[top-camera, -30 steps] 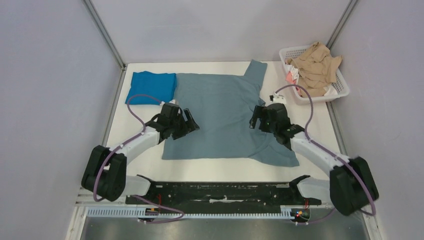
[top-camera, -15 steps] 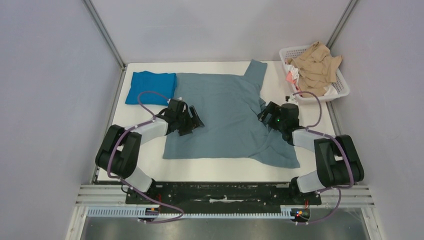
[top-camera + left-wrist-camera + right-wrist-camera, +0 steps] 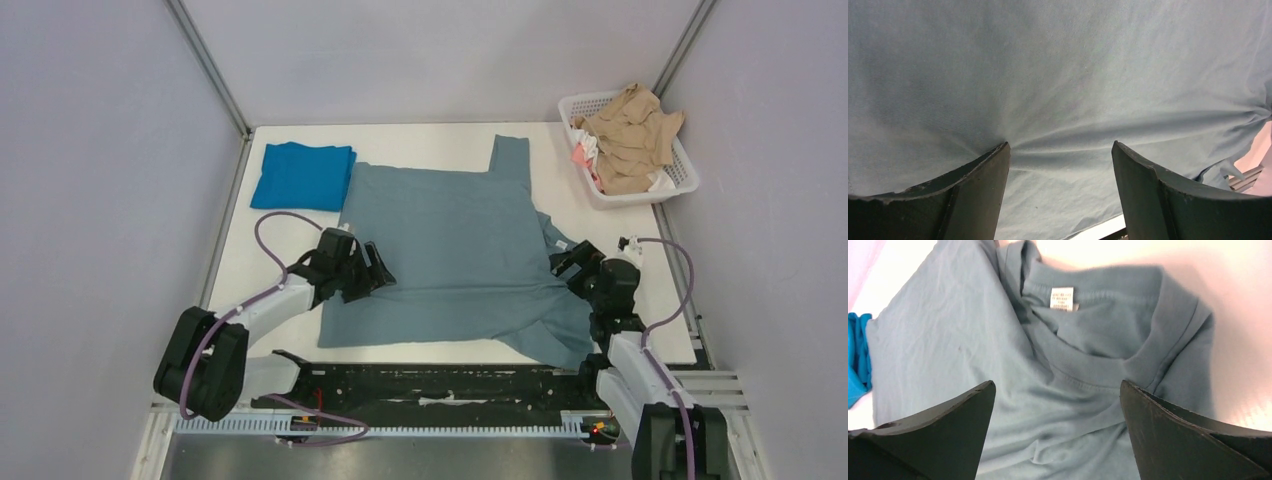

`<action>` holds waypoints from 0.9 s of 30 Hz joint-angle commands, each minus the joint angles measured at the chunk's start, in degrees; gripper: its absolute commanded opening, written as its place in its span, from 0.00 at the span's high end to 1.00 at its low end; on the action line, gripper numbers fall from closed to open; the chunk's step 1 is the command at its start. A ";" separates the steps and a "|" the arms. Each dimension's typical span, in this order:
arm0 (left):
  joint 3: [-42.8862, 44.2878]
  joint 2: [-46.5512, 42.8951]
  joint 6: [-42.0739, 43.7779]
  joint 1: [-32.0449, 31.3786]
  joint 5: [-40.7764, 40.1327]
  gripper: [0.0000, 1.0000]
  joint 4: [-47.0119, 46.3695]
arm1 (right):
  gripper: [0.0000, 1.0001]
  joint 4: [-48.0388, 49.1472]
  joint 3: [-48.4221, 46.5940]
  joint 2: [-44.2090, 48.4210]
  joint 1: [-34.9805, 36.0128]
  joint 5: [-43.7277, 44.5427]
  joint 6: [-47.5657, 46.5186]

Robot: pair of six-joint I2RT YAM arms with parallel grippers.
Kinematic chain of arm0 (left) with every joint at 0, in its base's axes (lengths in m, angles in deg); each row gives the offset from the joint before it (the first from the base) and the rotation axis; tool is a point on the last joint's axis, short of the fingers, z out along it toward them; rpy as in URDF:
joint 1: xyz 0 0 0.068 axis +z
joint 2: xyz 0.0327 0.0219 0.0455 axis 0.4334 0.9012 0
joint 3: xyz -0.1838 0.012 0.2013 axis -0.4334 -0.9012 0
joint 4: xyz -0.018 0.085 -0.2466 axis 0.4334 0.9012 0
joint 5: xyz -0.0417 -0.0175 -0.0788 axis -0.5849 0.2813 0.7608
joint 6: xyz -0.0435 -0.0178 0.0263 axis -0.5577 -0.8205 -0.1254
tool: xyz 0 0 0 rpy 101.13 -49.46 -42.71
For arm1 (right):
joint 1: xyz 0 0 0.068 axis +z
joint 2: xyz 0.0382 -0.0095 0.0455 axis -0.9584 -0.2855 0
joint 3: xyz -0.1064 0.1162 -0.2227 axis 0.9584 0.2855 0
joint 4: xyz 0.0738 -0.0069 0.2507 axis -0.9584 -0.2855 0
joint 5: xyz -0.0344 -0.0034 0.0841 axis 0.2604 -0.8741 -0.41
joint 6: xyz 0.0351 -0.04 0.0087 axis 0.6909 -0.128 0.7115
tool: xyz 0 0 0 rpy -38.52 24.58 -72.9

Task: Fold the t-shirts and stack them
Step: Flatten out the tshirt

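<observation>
The large slate grey-blue t-shirt [image 3: 460, 240] lies spread flat on the white table. The bright cobalt blue t-shirt [image 3: 302, 176] lies folded at the back left, apart from it. My left gripper [image 3: 378, 271] is open and sits low over the grey shirt's left part; its left finger [image 3: 973, 185] presses the cloth into radiating creases. My right gripper [image 3: 565, 262] is open over the shirt's right edge, above the collar [image 3: 1088, 375] with its white label [image 3: 1063, 298]. Neither gripper holds cloth.
A white lattice basket [image 3: 668, 190] with tan and pink clothes stands at the back right. Grey walls close in both sides. The black rail of the arm bases [image 3: 440, 383] runs along the near edge, just below the shirt's hem.
The grey shirt has shifted toward the near edge and away from the cobalt shirt. Both grippers moved nearer; the right one also shifted a little to the right.
</observation>
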 commanded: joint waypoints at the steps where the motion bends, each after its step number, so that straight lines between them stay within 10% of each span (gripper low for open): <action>1: 1.22 -0.54 0.05 0.15 -2.45 0.18 6.81 | 0.02 -7.91 -8.84 3.17 -0.34 2.14 -8.92; 17: 25.85 24.77 3.72 3.12 -0.01 0.17 4.48 | 0.02 -1.59 -39.70 -40.91 9.75 -5.29 -14.23; 27: 26.94 33.30 5.50 6.79 4.50 0.18 3.77 | 0.02 -1.41 -46.64 -57.76 8.58 -1.70 -11.24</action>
